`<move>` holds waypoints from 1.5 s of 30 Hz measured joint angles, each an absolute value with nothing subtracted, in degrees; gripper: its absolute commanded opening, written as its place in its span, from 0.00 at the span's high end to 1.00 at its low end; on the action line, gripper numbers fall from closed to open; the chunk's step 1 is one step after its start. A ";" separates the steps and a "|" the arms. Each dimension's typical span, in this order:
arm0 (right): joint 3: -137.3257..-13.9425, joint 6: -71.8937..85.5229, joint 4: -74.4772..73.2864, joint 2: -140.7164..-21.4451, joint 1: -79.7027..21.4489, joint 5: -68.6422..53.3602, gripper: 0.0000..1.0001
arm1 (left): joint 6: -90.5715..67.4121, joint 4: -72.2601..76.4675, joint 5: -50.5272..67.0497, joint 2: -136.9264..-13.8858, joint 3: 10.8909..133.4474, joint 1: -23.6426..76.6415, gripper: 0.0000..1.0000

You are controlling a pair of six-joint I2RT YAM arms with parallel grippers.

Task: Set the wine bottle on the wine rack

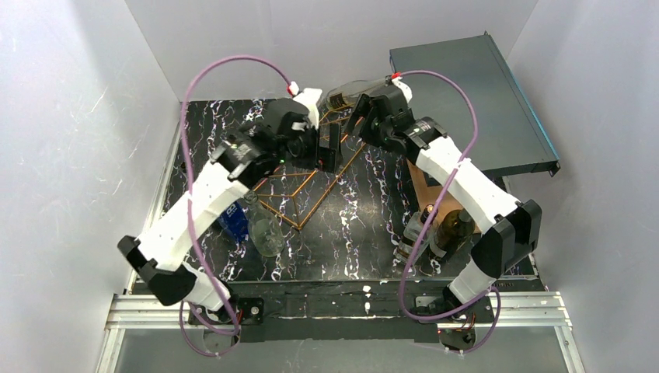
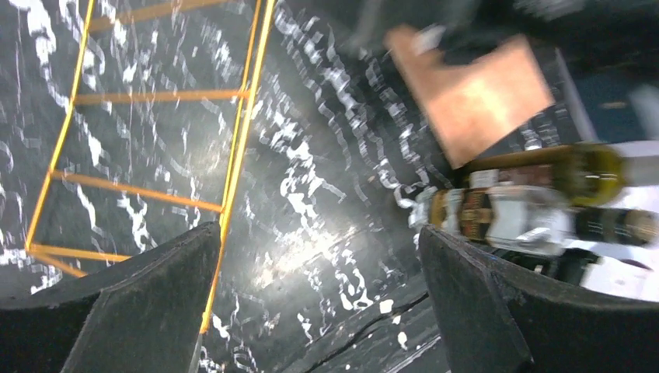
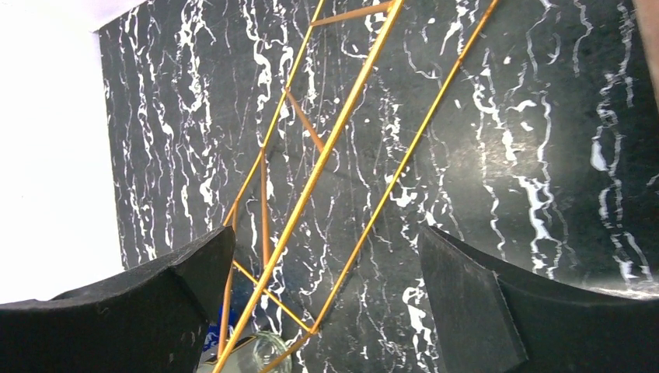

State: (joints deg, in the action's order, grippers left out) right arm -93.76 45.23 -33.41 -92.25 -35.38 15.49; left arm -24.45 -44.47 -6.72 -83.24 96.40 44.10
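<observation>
The copper-gold wire wine rack (image 1: 299,186) lies on the black marble table, running from the middle toward the back. A clear wine bottle with a dark label (image 1: 350,93) lies at the rack's far end, partly hidden behind both grippers; I cannot tell whether it rests on the wires. My left gripper (image 1: 328,149) hovers open and empty over the rack's far part; its wrist view (image 2: 319,295) shows the rack (image 2: 233,148) to the left. My right gripper (image 1: 359,123) is open and empty just in front of that bottle; its wrist view (image 3: 326,303) looks down on the rack (image 3: 326,155).
A clear bottle and a blue box lie at the rack's near left end. Two more bottles (image 1: 435,233) sit at the front right by my right arm. A brown card (image 1: 423,186) lies on the table. A dark flat box (image 1: 474,101) leans at the back right.
</observation>
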 measured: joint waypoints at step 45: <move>-90.85 32.60 -24.75 -100.12 -44.10 20.10 0.99 | 13.72 -5.45 -28.69 -39.05 62.96 44.10 0.02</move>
State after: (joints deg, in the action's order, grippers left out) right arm -90.85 32.60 -24.75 -100.12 -44.10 20.10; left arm 13.72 -5.45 -28.69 -39.05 62.96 44.10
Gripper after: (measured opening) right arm 0.420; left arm 0.983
